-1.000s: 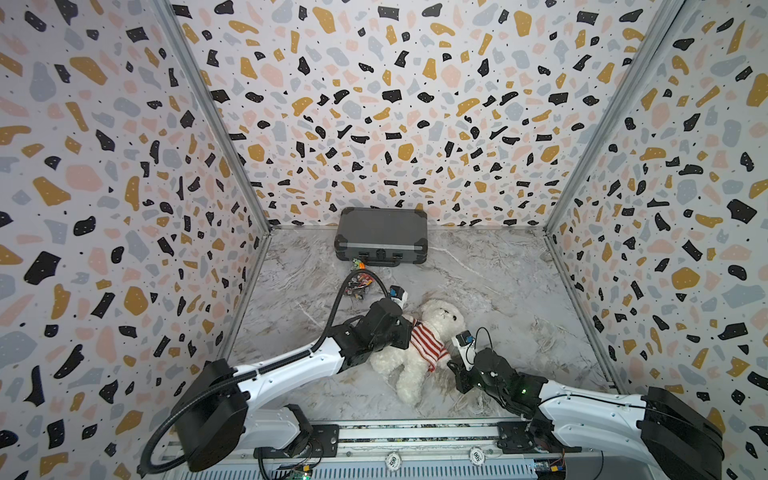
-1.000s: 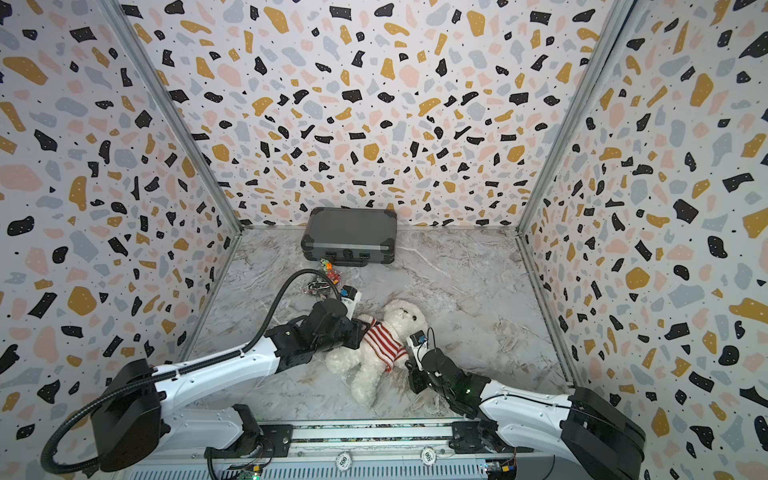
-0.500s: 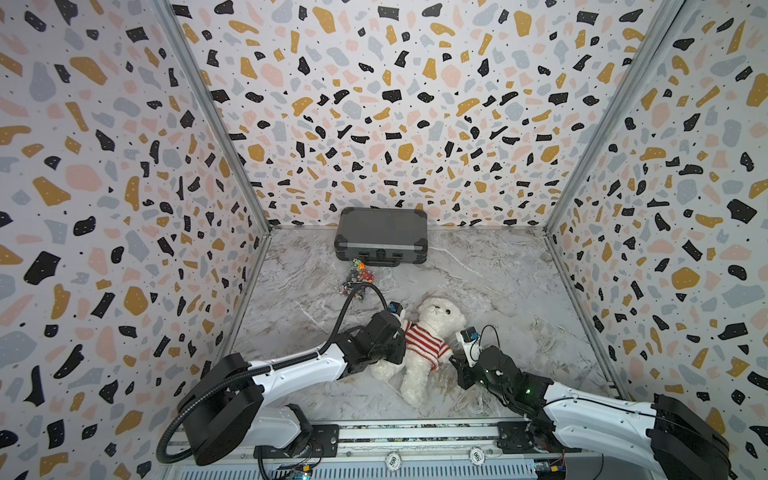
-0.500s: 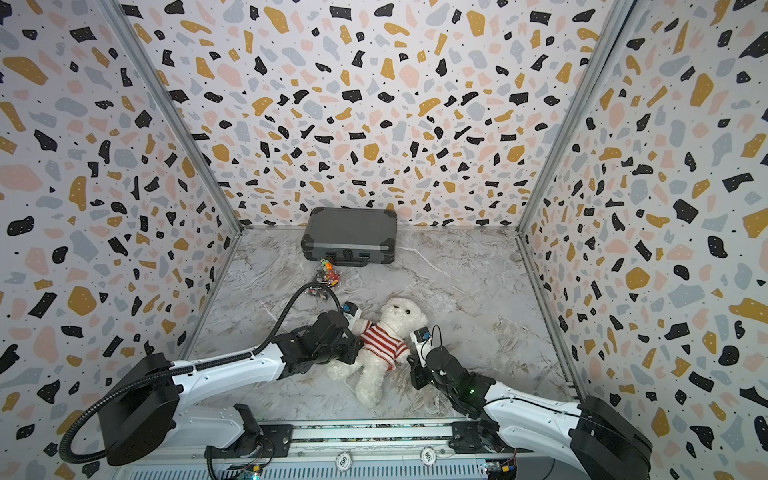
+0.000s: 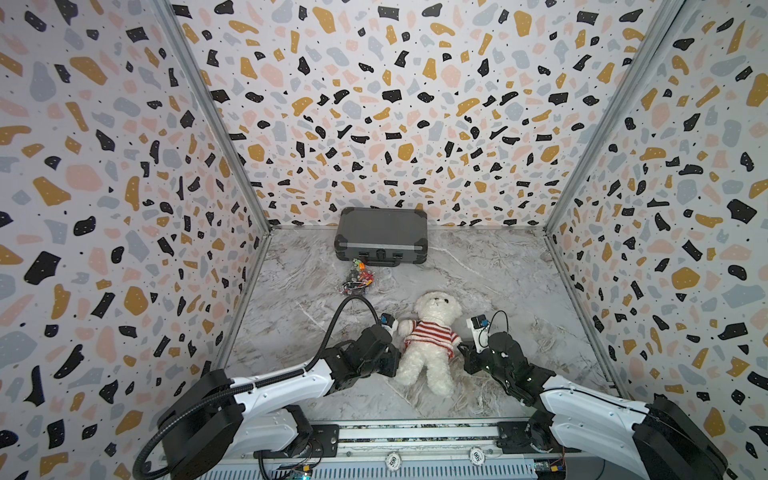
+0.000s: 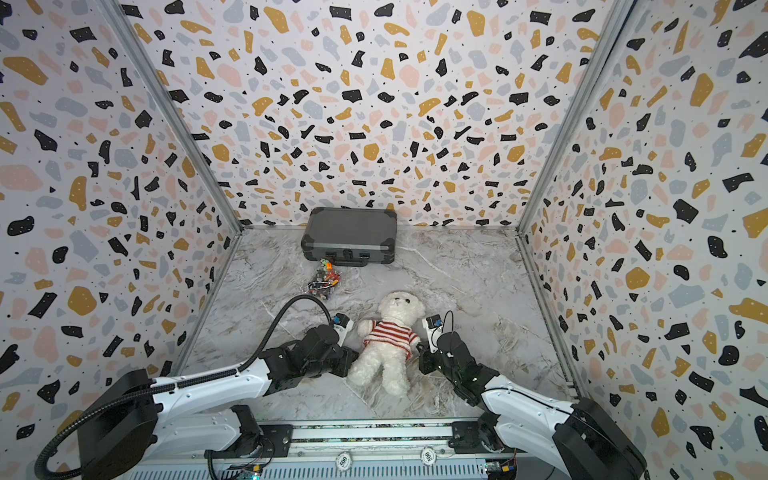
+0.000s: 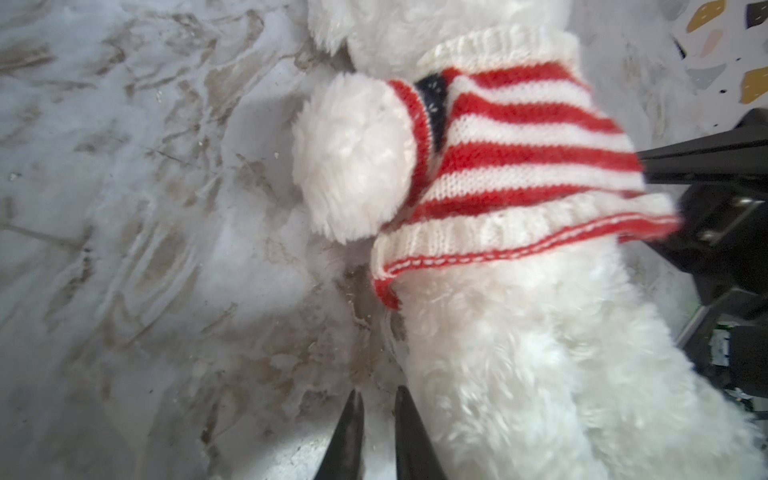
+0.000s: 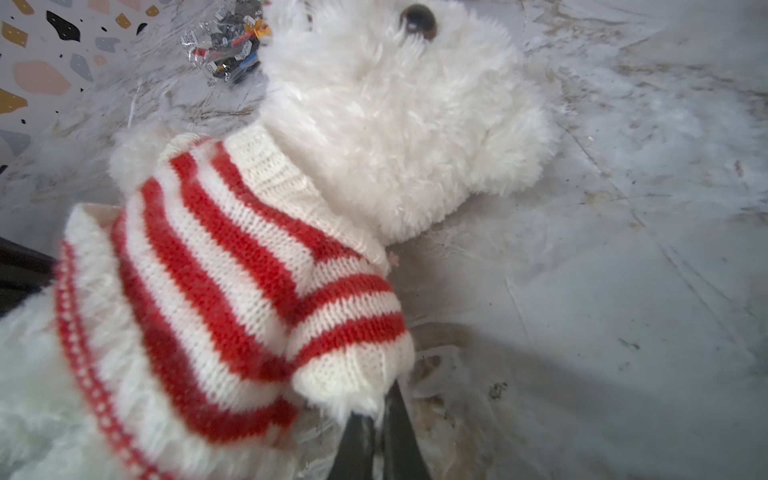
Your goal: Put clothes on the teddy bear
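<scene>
**Q:** Where's the fluffy white plush teddy bear (image 5: 422, 365)?
**A:** Between the hands. Right hand (image 8: 376, 409) pinches its paw, likely drawing it through the red-striped knitted sweater (image 8: 216, 270) sleeve; left hand (image 7: 377, 397) barely parted, empty.

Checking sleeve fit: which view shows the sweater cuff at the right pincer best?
Right wrist view: the cuff is close up, the teddy bear's fur poking out at the right pincer. In both top views the sweater is small, that cuff barely resolved. Left wrist view shows only the opposite sleeve and hem.
</scene>
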Controlling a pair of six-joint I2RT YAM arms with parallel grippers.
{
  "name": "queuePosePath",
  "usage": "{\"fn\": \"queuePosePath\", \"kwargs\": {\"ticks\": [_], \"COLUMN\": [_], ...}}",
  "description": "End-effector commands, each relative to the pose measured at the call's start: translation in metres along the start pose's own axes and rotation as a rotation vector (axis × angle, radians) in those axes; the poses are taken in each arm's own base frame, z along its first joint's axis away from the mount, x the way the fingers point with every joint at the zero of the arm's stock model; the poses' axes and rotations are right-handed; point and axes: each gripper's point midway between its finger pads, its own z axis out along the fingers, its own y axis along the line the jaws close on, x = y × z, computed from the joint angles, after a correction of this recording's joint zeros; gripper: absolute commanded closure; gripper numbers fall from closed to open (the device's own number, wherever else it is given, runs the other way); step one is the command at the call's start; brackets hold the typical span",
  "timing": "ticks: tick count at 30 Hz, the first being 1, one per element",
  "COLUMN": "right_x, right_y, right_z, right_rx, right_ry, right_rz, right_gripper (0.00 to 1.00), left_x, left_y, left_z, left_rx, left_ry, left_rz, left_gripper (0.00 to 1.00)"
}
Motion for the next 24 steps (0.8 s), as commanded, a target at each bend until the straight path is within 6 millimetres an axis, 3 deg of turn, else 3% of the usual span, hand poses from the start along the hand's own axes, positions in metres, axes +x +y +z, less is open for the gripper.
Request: {"fn": "queuePosePath", "kwargs": {"ticks": [1,4,7,17,24], "right_x": [-0.035,-0.043,-0.046,-0.046,-0.053], "right_y": [0.006,0.006,0.007,0.008,0.008], "right_z": [-0.002,-0.007,-0.011,-0.009,0.005], "right_rx": [-0.034,-0.036,-0.040,-0.047,-0.069], "right_ry": [-0.092,-0.117,-0.130,-0.126,-0.119], "right_rz": [-0.012,-0.005,-0.008,-0.008,0.000], "right_gripper": [0.87,0.72,0.63,0.61,0.63], "left_x": [-0.012,-0.023,-0.038,-0.090,-0.115], "left_y": [-0.011,-0.015,-0.019,0.009,0.016], "left_z": [-0.009,-0.014,-0.017,-0.013,0.010], "left_rx": [0.042,0.044,0.040,-0.020,-0.040], "left_ry": [-0.053,-0.073,-0.091,-0.167,-0.198], "left_rz": [-0.014,0.001,0.021,0.009,0.011], "left_gripper": [0.83,0.83,0.81,0.73,0.71]}}
